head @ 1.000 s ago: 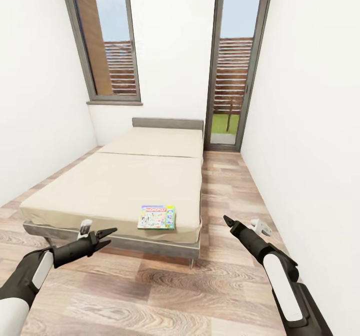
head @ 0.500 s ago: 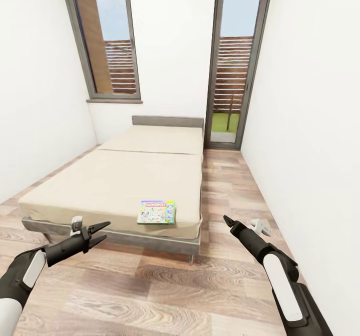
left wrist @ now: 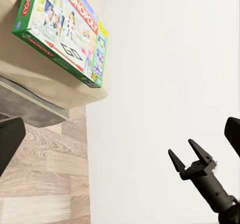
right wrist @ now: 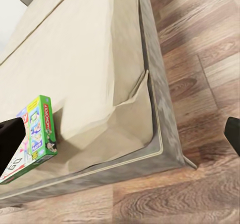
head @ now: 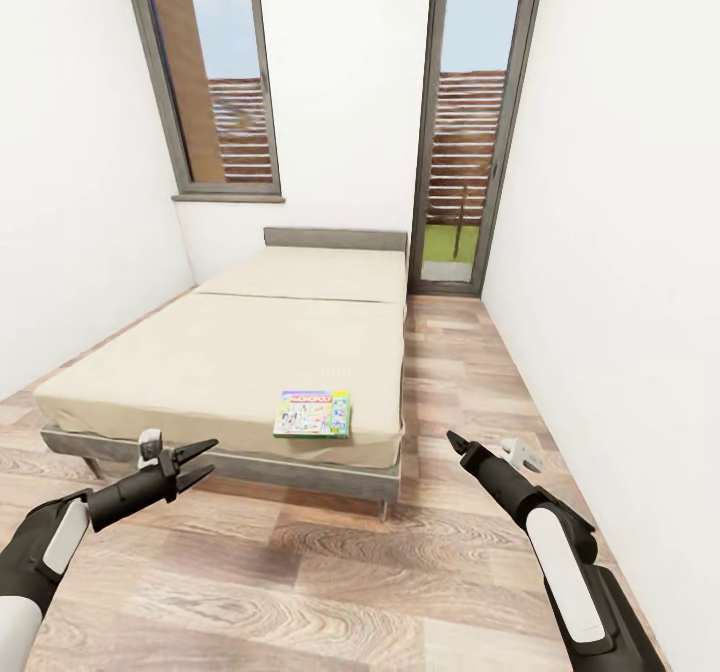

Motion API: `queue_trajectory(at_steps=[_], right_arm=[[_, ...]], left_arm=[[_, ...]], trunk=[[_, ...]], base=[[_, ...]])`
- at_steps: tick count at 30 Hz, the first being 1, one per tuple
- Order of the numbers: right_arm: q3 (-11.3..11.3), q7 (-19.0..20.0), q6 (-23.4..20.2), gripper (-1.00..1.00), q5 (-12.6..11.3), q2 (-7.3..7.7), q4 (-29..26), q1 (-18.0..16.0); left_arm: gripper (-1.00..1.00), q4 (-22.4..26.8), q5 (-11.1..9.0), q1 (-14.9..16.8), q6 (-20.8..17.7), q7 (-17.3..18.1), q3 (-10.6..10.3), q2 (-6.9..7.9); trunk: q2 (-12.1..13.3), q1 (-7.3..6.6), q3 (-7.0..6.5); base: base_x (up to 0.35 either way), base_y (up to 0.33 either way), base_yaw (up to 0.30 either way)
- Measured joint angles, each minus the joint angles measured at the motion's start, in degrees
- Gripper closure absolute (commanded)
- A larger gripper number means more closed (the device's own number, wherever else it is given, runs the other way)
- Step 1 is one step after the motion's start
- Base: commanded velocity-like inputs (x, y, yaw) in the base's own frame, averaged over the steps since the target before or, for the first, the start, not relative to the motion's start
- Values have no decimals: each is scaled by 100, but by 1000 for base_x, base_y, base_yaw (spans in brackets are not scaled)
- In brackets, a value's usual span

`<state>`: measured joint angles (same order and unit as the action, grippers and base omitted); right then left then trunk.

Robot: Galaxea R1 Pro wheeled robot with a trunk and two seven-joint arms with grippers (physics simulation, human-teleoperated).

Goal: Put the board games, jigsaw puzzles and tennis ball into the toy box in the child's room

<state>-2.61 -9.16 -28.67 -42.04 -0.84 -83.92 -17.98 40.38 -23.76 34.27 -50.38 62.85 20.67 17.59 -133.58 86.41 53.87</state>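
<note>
Head view shows both grippers, left [head: 203, 459] and right [head: 452, 439], spread and empty; wrist views reveal Monopoly box [left wrist: 62, 31] lettering.

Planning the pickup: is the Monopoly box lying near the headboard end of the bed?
No, the Monopoly box lies at the bed's foot edge nearest the robot, far from the headboard.

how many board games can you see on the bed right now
1: a flat, colourful green-edged Monopoly box lies near the foot corner of the beige mattress, on the side toward the glass door. No other game shows on the mattress.
</note>
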Motion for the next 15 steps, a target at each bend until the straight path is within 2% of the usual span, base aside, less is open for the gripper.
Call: queue_trajectory(at_steps=[6,15], right_arm=[[8,-5,7,-100,23,-7,-4,0],[13,-2,9,-100,29,-9,-10,0]], left_arm=[[-100,13,7,23,-23,406,5,0],[-100,15,3,40,-34,532,17,5]], trunk=[[-241,132,108],[-602,330,269]], base=[[0,0,0],[0,0,0]])
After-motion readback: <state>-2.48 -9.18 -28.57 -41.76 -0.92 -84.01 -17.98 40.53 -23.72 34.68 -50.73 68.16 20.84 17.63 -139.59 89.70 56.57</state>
